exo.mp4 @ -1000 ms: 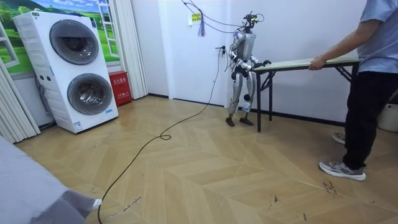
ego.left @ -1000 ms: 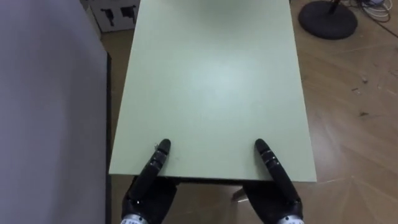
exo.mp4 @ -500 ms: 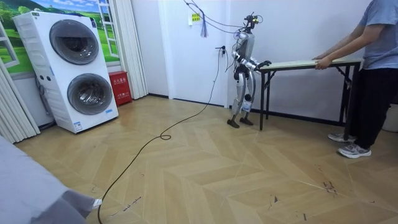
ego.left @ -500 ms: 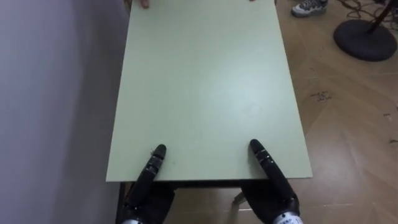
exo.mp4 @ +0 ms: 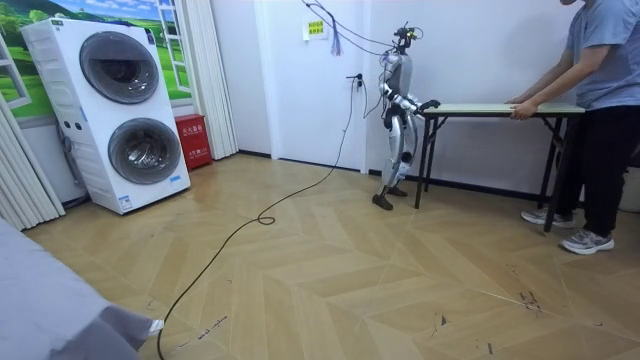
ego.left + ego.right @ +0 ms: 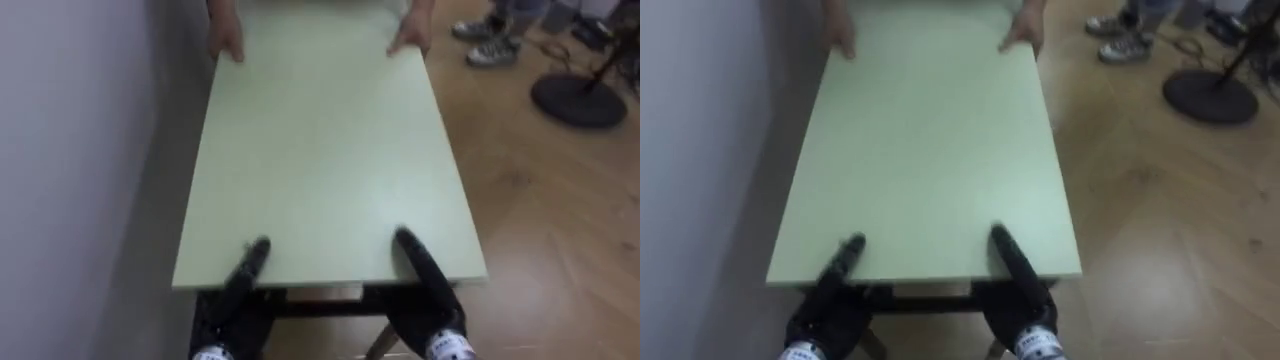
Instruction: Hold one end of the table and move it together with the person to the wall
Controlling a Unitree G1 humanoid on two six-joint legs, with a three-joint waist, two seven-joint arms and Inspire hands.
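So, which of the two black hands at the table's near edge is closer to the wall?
The robot's left hand: the wall runs along its side of the green table, while the right hand is beside the wooden floor.

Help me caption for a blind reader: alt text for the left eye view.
The robot's left hand and right hand lie over the near edge of a green table; a person's hands hold its far end. A wall is at left, wooden floor at right.
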